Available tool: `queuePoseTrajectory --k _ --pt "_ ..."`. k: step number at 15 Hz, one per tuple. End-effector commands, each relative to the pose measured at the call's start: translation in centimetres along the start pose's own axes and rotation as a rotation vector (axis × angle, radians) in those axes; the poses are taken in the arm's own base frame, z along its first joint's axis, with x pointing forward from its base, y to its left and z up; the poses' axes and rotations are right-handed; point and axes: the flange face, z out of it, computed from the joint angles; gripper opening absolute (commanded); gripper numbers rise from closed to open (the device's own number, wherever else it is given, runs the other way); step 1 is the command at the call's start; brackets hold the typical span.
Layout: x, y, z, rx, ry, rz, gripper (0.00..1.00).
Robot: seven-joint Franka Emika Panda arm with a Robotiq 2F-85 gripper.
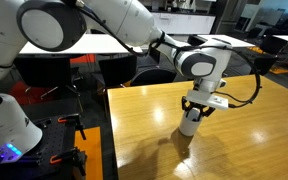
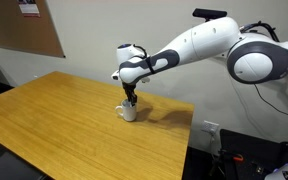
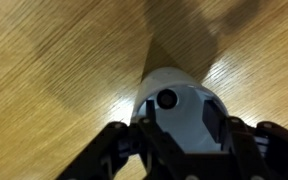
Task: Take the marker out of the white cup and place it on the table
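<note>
In the wrist view my pincer (image 3: 176,130) was released. Its black fingers (image 3: 114,150) stood spread, both at the cup's mouth. I could not tell whether they touched its wall. The white cup sat directly under the pincer. In its top was a small dark disc that looked like the marker (image 3: 167,98) seen end-on, inside the cup and not on the counter (image 3: 44,60).

In both exterior views the pincer (image 1: 194,106) (image 2: 131,99) hung straight over the cup (image 1: 189,122) (image 2: 129,112), with the fingertips down at the rim. From there I could not make out the marker against the dark fingers. The cup stood upright on the counter (image 1: 254,130) (image 2: 54,110), right below the pincer. Glossy wood lay bare on all sides of it, and a soft shadow fell just beside its foot.

Behind the pincer the white arm (image 2: 199,45) reached back off the counter's edge. Well beyond it, in an exterior view, stood white-topped tables (image 1: 94,45) with black chairs (image 1: 114,72). Far off in an exterior view, a brown board (image 2: 34,25) hung on the wall.
</note>
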Motion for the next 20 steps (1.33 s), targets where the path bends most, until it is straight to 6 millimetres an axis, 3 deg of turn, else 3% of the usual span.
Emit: queuePoseTrajectory --k 1,10,12,15,16,17,20 --pt "-0.1 0.6 0.0 0.024 -0.029 -0.015 0.51" --pt "0.3 1.1 0.0 0.031 -0.064 -0.003 0.48" --pt "0.4 1.2 -0.1 0.032 -0.069 -0.004 0.41" --pt "0.5 1.4 0.0 0.034 -0.076 -0.005 0.22" --pt "0.5 1.5 0.0 0.034 -0.078 -0.005 0.08" --pt "0.5 1.5 0.0 0.034 -0.080 -0.006 0.01" --pt "0.8 1.6 -0.2 0.028 -0.084 -0.011 0.05"
